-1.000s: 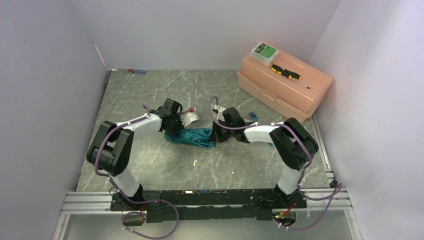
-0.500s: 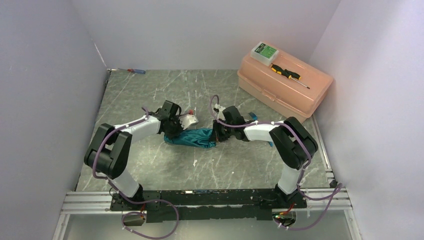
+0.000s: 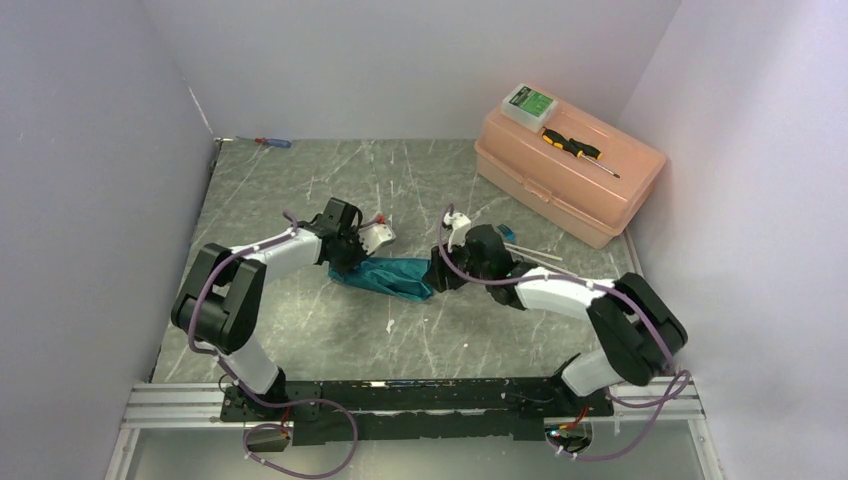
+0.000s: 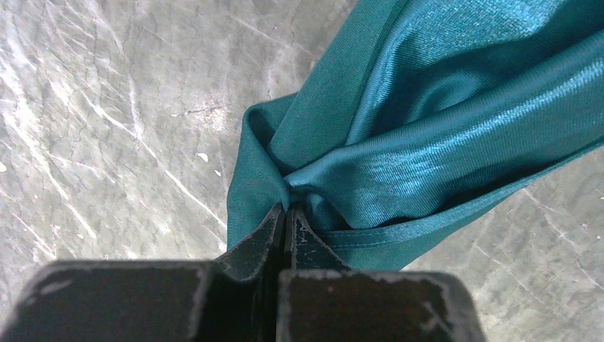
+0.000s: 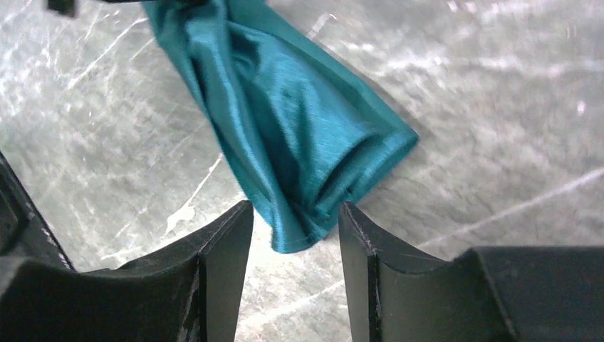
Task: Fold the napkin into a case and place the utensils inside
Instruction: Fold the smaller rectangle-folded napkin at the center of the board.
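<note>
The teal napkin lies bunched in a narrow strip on the marble table, between my two grippers. My left gripper is shut on the napkin's left end; in the left wrist view the closed fingertips pinch a gathered fold of the napkin. My right gripper stands open at the right end. In the right wrist view the napkin's loose corner rests on the table just ahead of the gripper's spread jaws, touching neither. Two white sticks of the utensils lie behind the right arm.
A peach toolbox sits at the back right, with a yellow-and-black screwdriver and a small green-and-white box on its lid. A red-and-blue screwdriver lies by the back left wall. Plain walls close in three sides.
My right gripper has opened and let go of the napkin's right end, which now rests on the table. The right arm's elbow has swung out to the right. The left grip holds.
</note>
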Tool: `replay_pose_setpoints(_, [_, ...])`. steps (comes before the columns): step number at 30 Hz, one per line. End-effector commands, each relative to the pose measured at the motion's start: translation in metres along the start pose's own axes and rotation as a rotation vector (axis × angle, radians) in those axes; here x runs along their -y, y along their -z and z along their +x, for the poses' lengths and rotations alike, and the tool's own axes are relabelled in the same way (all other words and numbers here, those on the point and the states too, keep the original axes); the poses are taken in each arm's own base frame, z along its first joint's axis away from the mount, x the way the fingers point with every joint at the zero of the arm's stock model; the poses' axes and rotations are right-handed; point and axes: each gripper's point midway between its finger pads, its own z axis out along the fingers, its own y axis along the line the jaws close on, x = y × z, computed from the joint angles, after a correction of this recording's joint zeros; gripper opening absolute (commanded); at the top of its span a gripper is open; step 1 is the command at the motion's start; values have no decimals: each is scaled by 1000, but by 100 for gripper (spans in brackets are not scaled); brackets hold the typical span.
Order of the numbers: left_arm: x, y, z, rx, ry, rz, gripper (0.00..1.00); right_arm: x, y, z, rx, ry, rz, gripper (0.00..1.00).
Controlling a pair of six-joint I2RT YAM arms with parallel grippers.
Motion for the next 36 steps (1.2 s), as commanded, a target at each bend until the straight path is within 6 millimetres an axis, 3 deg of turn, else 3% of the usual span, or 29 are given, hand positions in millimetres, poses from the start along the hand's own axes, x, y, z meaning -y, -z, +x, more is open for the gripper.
replay_pose_setpoints(1, [38,-11,44,-151,73,151,3,-30,7,-29,153,315,-6,51])
replay_pose_setpoints(5, [40,-14,48,-170,75,159,3,-70,3,-12,161,522,-98,47])
replay_pose_setpoints(9, [40,-14,48,-167,73,158,3,-90,-13,5,99,590,-168,39])
replay_pose_setpoints(12, [38,-14,47,-161,71,149,3,-92,-26,13,58,604,-189,33])
replay_pose_setpoints(21, [36,-15,46,-155,71,150,3,-86,-57,20,2,650,-176,35])
replay_pose_setpoints(32, [36,-15,47,-154,61,150,3,-66,-75,20,-10,674,-61,36])
replay_pose_setpoints(36, [37,-15,48,-153,60,153,3,-62,-78,20,-16,676,-43,31])
